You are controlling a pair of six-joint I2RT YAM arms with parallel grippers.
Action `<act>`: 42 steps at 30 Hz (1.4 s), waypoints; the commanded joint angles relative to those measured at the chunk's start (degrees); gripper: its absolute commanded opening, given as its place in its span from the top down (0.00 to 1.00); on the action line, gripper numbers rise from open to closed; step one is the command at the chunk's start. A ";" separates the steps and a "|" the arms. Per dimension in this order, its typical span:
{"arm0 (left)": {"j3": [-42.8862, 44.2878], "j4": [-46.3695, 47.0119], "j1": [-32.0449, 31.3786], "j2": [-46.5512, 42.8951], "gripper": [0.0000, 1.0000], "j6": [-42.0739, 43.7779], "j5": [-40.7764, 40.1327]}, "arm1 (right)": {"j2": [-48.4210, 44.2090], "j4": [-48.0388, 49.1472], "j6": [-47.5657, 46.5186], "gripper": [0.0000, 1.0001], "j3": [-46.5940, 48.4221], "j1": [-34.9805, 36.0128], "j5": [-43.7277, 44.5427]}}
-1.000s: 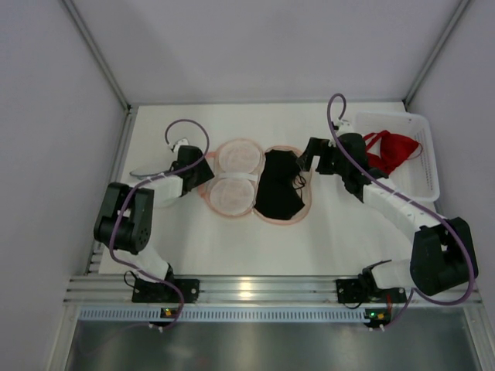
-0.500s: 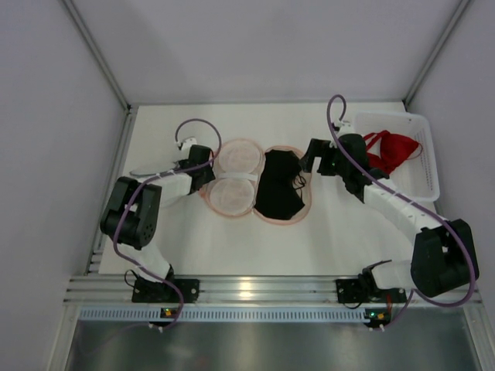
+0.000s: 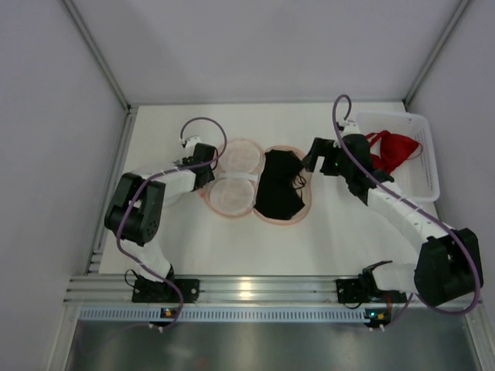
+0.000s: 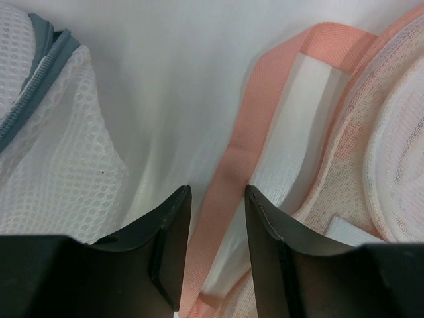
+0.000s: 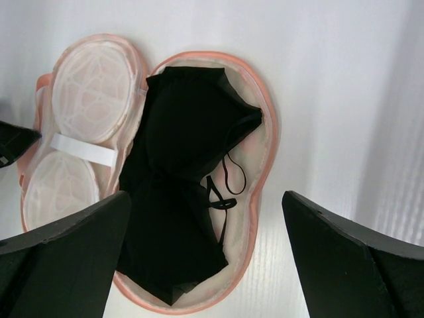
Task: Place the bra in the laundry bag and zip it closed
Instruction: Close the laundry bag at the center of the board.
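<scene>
As left end effector (image 4: pixel 215 192) straddles strap (image 4: pixel 262 112), narrowly open

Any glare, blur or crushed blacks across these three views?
Top external: sharp, even light, one specular hot spot on the aluminium rail. Left wrist: left end effector dark and slightly soft up close, laundry bag weave crisp. Right wrist: bra nearly featureless black, right end effector blurred at the lower corners.

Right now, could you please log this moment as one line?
black bra lying in open laundry bag | left gripper straddles pink strap, grip unclear | right gripper open above bra
</scene>
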 commanded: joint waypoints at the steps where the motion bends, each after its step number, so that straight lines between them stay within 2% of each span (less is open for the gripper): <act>1: 0.82 -4.24 0.20 1.93 0.57 0.67 -0.28 | -2.39 0.62 0.66 0.01 1.52 -0.33 1.42; 5: 1.26 -5.21 0.20 2.55 0.65 0.49 -0.10 | -3.18 0.09 0.22 0.01 1.61 -0.42 2.21; 6: 1.35 -5.30 0.11 2.55 0.72 0.58 0.07 | -3.36 -0.08 0.13 0.01 1.70 -0.33 2.30; 8: 1.44 -5.48 0.11 2.55 0.78 0.49 -0.01 | -4.06 -0.17 -0.13 0.01 1.61 -0.33 2.30; 9: 1.44 -5.39 0.11 2.55 0.90 0.49 -0.10 | -4.32 -0.52 -0.31 0.01 1.52 -0.33 4.04; 11: 1.44 -5.39 0.20 2.37 1.00 0.49 -0.28 | -5.12 -0.70 -0.31 0.01 1.09 -0.33 4.59; 20: 2.85 -6.27 -0.07 -3.95 1.00 3.47 1.30 | -5.82 3.25 3.12 0.01 -5.23 -0.33 0.37; 27: 6.96 -7.66 -0.86 -5.45 1.00 6.90 2.97 | -8.80 4.31 4.96 0.01 -8.40 -0.33 3.87; 31: 9.61 -8.99 -2.79 -7.37 1.00 8.57 1.83 | -12.32 4.40 5.14 0.01 -10.60 -0.33 3.71; 37: 11.63 -10.66 -5.51 -11.33 1.00 9.71 0.34 | -11.80 2.47 4.09 0.01 -9.03 -0.42 3.01; 42: 14.97 -12.51 -10.34 -11.87 1.00 11.39 -1.77 | -12.06 3.78 4.44 0.00 -10.08 -0.42 4.67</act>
